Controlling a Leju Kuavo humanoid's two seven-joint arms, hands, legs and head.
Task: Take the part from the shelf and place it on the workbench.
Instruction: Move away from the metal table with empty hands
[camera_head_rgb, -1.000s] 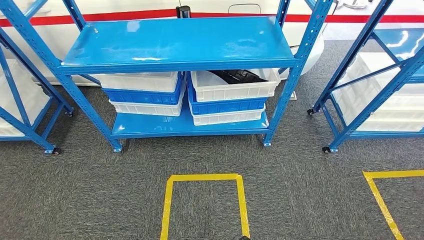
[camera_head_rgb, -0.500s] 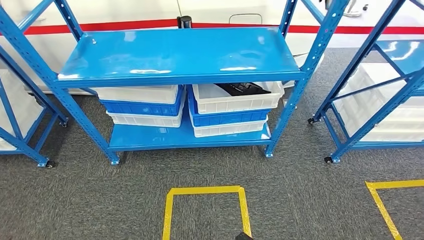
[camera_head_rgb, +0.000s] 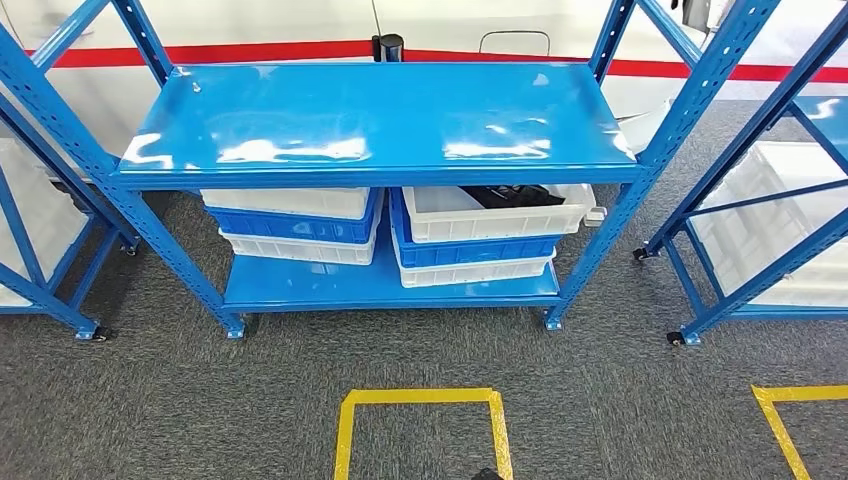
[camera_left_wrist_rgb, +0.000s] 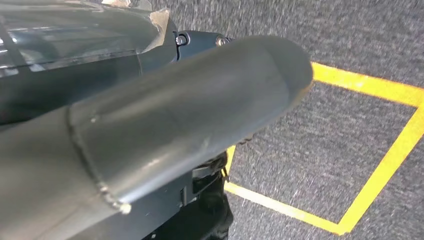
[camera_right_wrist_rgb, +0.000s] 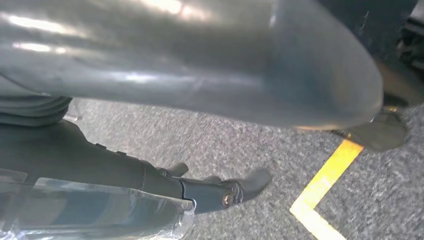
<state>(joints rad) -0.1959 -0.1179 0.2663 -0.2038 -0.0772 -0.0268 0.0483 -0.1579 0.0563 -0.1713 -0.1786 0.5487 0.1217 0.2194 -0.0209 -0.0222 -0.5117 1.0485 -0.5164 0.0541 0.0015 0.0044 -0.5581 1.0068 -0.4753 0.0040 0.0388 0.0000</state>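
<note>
We face a blue shelf (camera_head_rgb: 380, 120) on grey carpet (camera_head_rgb: 150, 410). On its lower board (camera_head_rgb: 300, 285) sit two stacks of white and blue bins (camera_head_rgb: 292, 225), the right stack's top bin (camera_head_rgb: 500, 212) holding a black part (camera_head_rgb: 512, 196). Yellow tape (camera_head_rgb: 420, 398) marks the carpet.

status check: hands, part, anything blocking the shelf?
Both hands hang low by the floor, grip state unreadable. Black part sits in top white bin, lower shelf, right stack. Top shelf board overhangs the bin.
</note>
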